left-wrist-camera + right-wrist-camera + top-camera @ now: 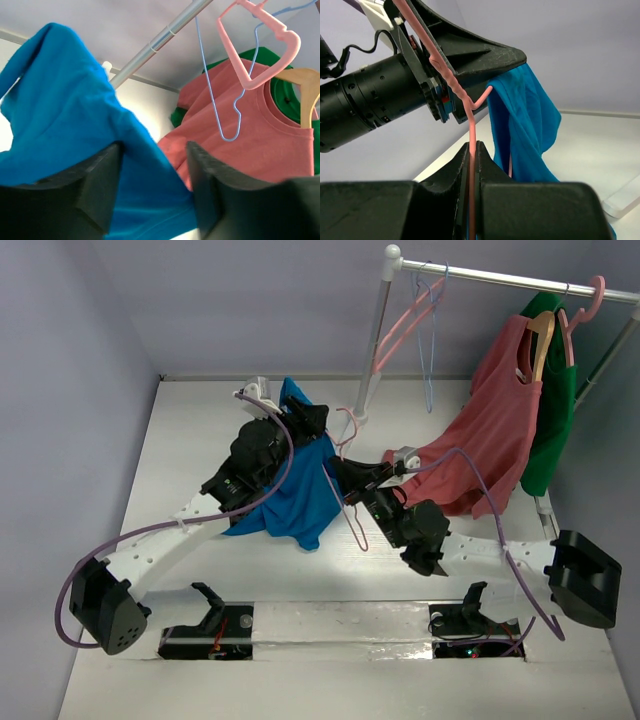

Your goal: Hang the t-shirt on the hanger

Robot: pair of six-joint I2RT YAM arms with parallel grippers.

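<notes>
Two arms meet over the middle of the desk [190, 450]. The left jaws stand released above the desk. In the left wrist view the fingers [95, 195] show a wide gap. The shirt [295, 495] is draped over the finger on the left of that view and sags into the gap without being pinched. From there the shirt hangs in a bunched fold under the left arm [240, 475]. Whether its lower edge touches the desk cannot be told.

The right jaws are clenched on the hanger [355, 525]. In the right wrist view the fingers press from both sides on its thin stem. Above the grip the stem rises to a twisted section that runs along the black body of the left arm's head. One branch bends off into the folds of the shirt, and a short pink length shows lower down among the blue cloth. How much of the hanger is inside the shirt cannot be told.

Behind and to the right stands a rack with a rail [500, 280]. On the rail hang a spare pink hanger [400, 330] and a thin blue hanger [430, 350]. There is also a salmon top [490, 430] on a wooden hanger [541, 335]. A green garment [555, 430] hangs just behind the top.
</notes>
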